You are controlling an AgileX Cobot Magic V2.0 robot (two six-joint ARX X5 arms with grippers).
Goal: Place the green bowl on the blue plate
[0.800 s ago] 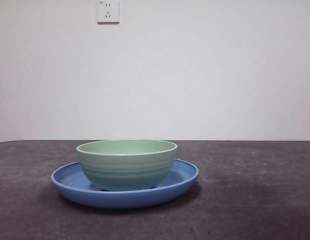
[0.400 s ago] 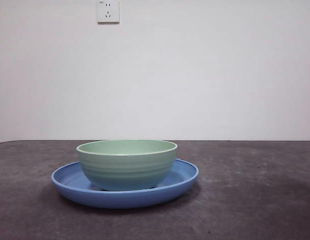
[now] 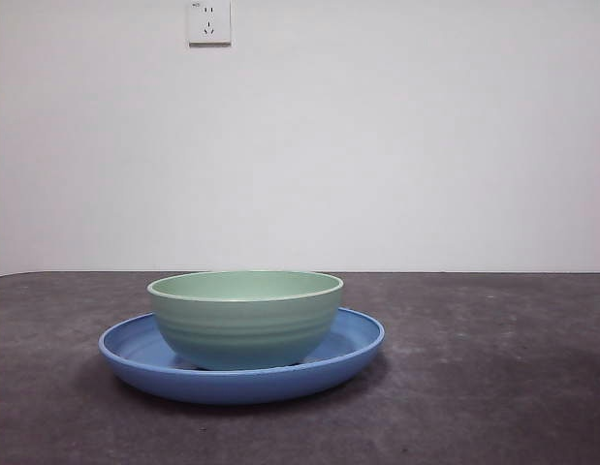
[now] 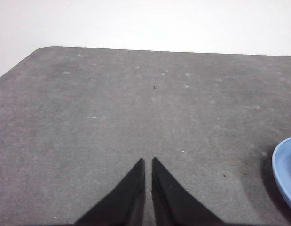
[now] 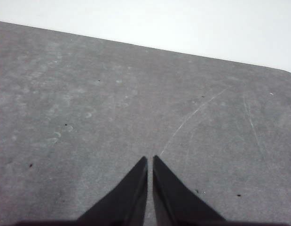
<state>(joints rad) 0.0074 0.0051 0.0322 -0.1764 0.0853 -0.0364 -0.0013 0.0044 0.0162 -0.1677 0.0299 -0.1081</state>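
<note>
Front view: green bowl [image 3: 245, 318] sits upright inside the blue plate [image 3: 135, 349], slightly left of plate centre, on the dark table [image 3: 493, 387]. Placement looks done. No arm in sight.

Left wrist view: left end effector [image 4: 148, 161] closed, holding nothing, over bare table; plate rim at frame edge, well apart.

Right wrist view: right end effector [image 5: 150, 158] closed, empty; plate not visible.

Bowl likely rigid, light, smooth; rim the best hold.

even, diffuse indoor light — no glare. front view sharp; soft shadow on the table [image 3: 474, 387] beneath the blue plate [image 3: 135, 360]. wrist views slightly soft and grainy — wall [image 4: 183, 23] washed out to near white.
</note>
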